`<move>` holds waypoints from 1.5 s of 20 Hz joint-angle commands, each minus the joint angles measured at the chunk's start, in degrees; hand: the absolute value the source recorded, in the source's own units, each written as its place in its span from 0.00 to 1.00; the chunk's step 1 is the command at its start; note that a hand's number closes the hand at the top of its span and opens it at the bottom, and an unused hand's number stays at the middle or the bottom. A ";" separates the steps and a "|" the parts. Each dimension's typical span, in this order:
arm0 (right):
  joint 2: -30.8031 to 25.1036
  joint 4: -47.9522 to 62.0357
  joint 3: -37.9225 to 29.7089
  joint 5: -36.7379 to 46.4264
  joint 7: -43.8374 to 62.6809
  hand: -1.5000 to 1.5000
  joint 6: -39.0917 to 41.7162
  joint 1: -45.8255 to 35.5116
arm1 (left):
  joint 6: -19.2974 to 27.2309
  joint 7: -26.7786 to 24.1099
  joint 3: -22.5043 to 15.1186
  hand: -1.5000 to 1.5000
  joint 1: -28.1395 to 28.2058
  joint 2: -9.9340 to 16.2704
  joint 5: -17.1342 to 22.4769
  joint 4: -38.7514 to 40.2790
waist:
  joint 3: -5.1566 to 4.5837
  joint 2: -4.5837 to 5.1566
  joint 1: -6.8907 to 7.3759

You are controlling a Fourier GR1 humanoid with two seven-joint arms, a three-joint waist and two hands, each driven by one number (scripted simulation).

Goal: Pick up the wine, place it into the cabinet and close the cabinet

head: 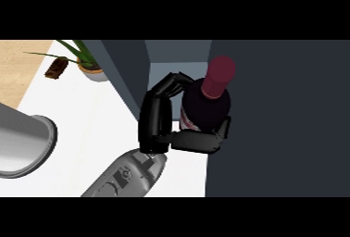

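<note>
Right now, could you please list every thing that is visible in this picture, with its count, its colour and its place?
wine bottle: one, dark with a dark red top, upright at the cabinet's opening, held in the hand
cabinet: one, dark grey, fills the right side; a paler inside shows at the top centre
counter: one, white, left of the cabinet
potted plant: one, green leaves in a tan pot, top left of the counter
small brown object: one, lies left of the plant; I cannot tell what it is
grey round vessel: one, at the left edge, partly cut off
wooden floor: tan, top left corner
hand: one, black, on a grey forearm, curled round the bottle; which hand is unclear
</note>
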 commanded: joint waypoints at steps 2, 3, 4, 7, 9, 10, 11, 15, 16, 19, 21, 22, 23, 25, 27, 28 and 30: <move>-1.32 -4.89 -3.33 -6.45 3.25 0.00 -1.12 -2.07 | -0.13 -6.82 1.56 1.00 0.56 -0.01 6.29 3.69 | -0.02 0.09 0.22; 0.98 -6.08 0.56 -3.72 2.55 0.00 -1.41 -0.23 | 0.19 -8.11 0.21 1.00 0.05 -0.01 9.20 4.57 | -0.03 0.10 -0.01; -0.48 -7.77 -1.83 -7.03 4.88 0.00 -1.57 -0.12 | 2.56 -10.39 0.74 1.00 -3.04 -0.01 9.54 8.46 | -0.03 0.12 -0.53; 0.36 -9.53 -0.69 -4.40 3.18 0.00 -0.46 3.45 | 2.26 -7.69 1.73 1.00 -2.88 -0.01 8.57 7.53 | 0.01 -0.05 0.01; -0.05 -9.06 -0.81 -4.13 5.12 0.00 -2.61 0.12 | -0.14 -9.71 0.20 1.00 0.80 -0.01 6.60 7.89 | -0.01 -0.07 0.38; -0.96 -10.13 -0.18 -5.09 8.86 0.00 -3.91 -1.72 | 0.03 -13.62 -1.47 1.00 4.40 -0.01 8.04 8.84 | -0.04 -0.06 0.21; 0.16 -6.60 0.23 -4.16 3.69 0.00 -1.99 -1.63 | 2.82 -12.53 -1.15 1.00 -2.53 -0.01 8.09 13.39 | 0.00 0.05 -0.08; -1.83 -6.86 -3.54 -7.40 6.05 0.00 -2.75 -2.64 | -2.02 -15.56 2.15 1.00 1.14 0.02 4.85 15.38 | 0.00 0.00 0.30; -0.38 -8.04 -0.45 -4.91 5.98 0.00 -2.97 -1.26 | -0.80 -16.61 1.11 1.00 0.95 0.02 6.33 16.45 | -0.01 0.01 0.19; -0.99 -5.89 -2.78 -5.99 4.86 0.00 -2.76 -2.20 | -0.84 -19.50 0.64 1.00 3.27 0.02 5.37 17.16 | -0.01 0.00 0.43; 0.15 -11.57 0.69 -4.25 8.10 0.00 -4.35 -0.17 | -0.47 -17.83 3.60 1.00 -0.28 0.01 5.42 17.77 | -0.02 -0.11 0.16; -0.07 -9.96 -0.40 -4.00 4.70 0.00 -2.05 2.02 | -3.07 -18.71 5.49 1.00 0.27 0.00 6.17 17.99 | 0.00 -0.05 0.29; -0.03 -8.77 0.38 -4.63 6.26 0.00 -3.29 -0.59 | -2.01 -23.57 4.66 1.00 0.90 0.00 8.13 21.82 | -0.03 0.06 0.03; -0.86 -8.65 -0.41 -4.40 7.91 0.00 -4.89 -3.78 | -2.46 -23.53 5.68 1.00 -1.24 0.00 11.27 24.39 | -0.05 0.11 -0.11; 0.53 -9.39 0.20 -4.58 3.05 0.00 -1.41 3.30 | -4.13 -24.50 8.47 1.00 -1.80 0.00 10.55 24.37 | 0.00 0.04 -0.11; -0.85 -9.31 -1.44 -5.37 6.71 0.00 -3.98 -1.15 | -5.11 -21.68 8.17 1.00 -0.09 0.15 8.91 21.25 | -0.01 -0.06 0.48; -0.89 -6.24 -1.96 -6.18 3.05 0.00 -1.29 0.04 | -6.35 -26.48 9.34 1.00 0.21 -0.01 11.87 26.19 | -0.01 0.10 0.12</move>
